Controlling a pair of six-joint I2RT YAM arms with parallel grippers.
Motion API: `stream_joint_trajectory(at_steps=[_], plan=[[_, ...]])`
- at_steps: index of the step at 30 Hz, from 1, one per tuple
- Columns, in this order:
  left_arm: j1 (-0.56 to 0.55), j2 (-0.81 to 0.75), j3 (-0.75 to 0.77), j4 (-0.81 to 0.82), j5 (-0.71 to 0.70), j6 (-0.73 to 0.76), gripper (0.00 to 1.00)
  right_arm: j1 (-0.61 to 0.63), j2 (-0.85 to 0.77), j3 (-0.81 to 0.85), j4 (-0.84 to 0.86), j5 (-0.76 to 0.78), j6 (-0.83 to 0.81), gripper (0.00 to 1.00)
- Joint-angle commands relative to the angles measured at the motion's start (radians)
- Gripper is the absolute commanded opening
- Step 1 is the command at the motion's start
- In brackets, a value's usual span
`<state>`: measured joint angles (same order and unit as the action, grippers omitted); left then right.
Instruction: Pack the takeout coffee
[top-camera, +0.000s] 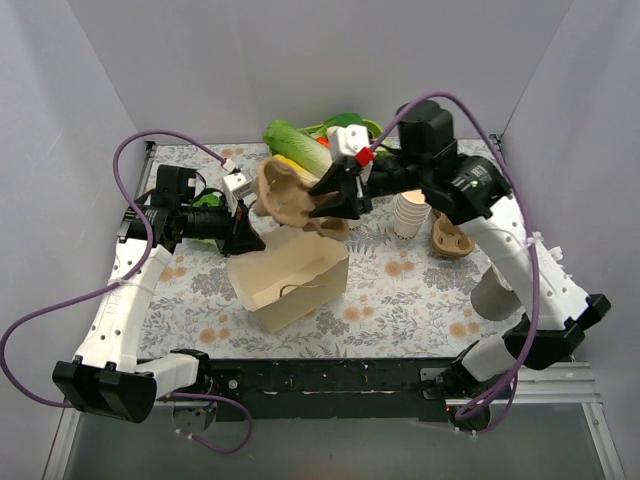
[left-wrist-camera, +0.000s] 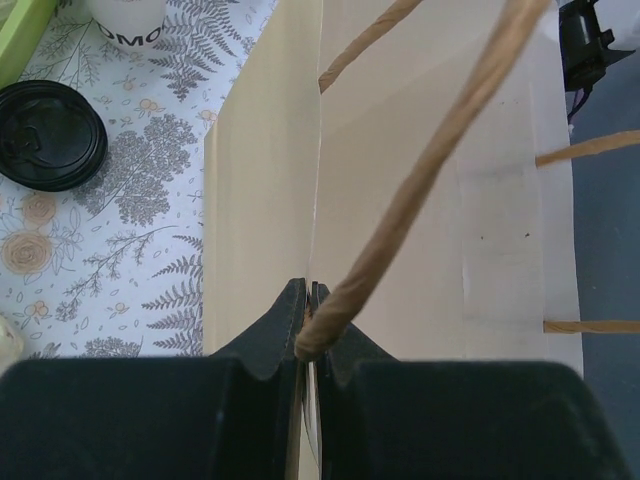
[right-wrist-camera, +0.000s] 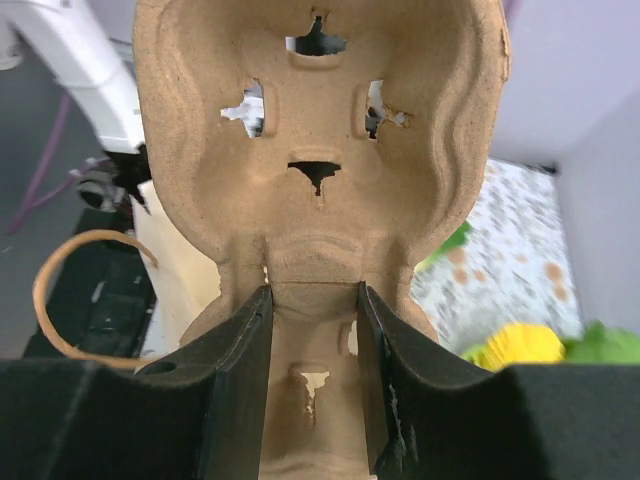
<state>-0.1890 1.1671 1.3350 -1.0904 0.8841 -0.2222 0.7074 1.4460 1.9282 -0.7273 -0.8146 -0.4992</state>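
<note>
A black round lid lies on the floral cloth left of the bag in the left wrist view; I cannot tell whether a cup sits under it. No lidded cup shows in the top view. A tan paper bag stands open at the centre. My left gripper is shut on the bag's left wall at its twine handle. My right gripper is shut on a brown pulp cup carrier, held tilted above the bag's mouth; its fingers clamp the carrier's middle ridge.
A stack of lidless cream cups stands right of the bag, and its base also shows in the left wrist view. A second pulp carrier lies beside it. A grey cylinder stands at the right. Green and yellow produce is at the back.
</note>
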Motion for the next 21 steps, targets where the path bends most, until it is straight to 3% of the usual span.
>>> stream_joint_trajectory(at_steps=[1, 11, 21], plan=[[-0.012, -0.023, 0.001, 0.003, 0.081, -0.017, 0.0, 0.105, 0.021, 0.026, 0.086, -0.072, -0.016, 0.01], [-0.04, -0.017, -0.005, 0.01, 0.125, -0.062, 0.0, 0.164, -0.024, -0.075, 0.103, -0.097, -0.104, 0.01], [-0.066, 0.003, 0.004, 0.007, 0.156, -0.069, 0.04, 0.176, -0.049, -0.248, 0.18, -0.113, -0.067, 0.01]])
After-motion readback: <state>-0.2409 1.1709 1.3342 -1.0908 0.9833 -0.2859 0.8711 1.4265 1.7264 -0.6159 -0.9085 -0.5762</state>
